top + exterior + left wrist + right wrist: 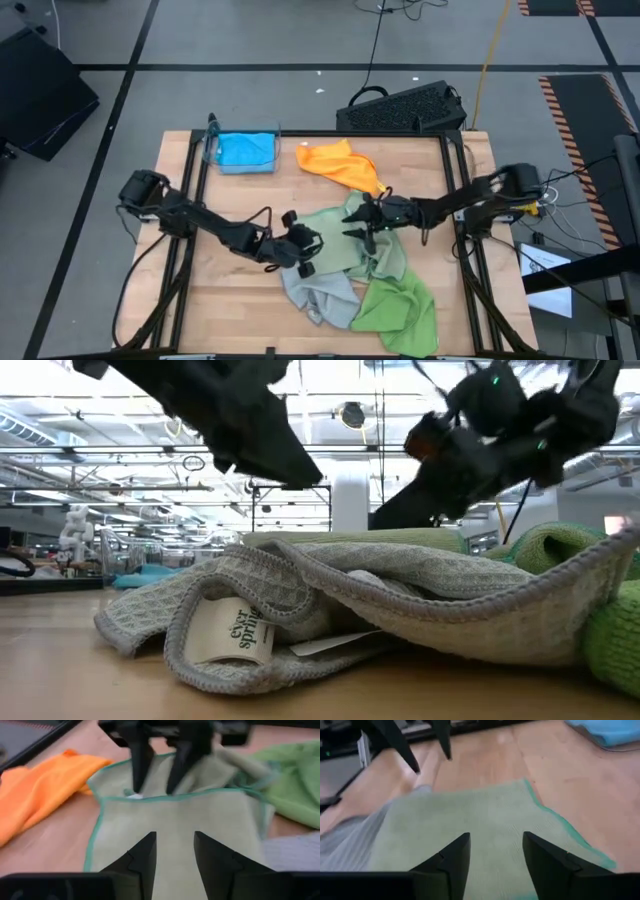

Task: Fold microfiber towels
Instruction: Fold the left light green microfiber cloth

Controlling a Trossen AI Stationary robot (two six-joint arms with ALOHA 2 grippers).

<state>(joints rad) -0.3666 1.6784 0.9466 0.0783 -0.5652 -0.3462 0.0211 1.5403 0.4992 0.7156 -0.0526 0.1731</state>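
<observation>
A pale sage green towel (340,228) with a teal hem lies spread at the table's middle, on top of a heap. In that heap are a light grey towel (312,290) and a bright green towel (400,305), both nearer the front edge. An orange towel (338,163) lies crumpled toward the far edge. A bright blue towel (245,150) sits in a clear bin. My left gripper (175,855) hovers open over the sage towel's left part. My right gripper (495,855) faces it from the right, open, with its fingertips (135,785) by the towel's hem. My right gripper comes at the sage towel's hem (150,797) slanting down from the table's right. I cannot tell whether the fingertips touch the cloth. The towel lies flat and slack on the heap.
The clear bin (212,150) stands at the far left corner. A black case with a handle lies beyond the far edge. Dark rails (195,200) run along both sides of the wooden top. Bare wood (235,300) shows at the near left.
</observation>
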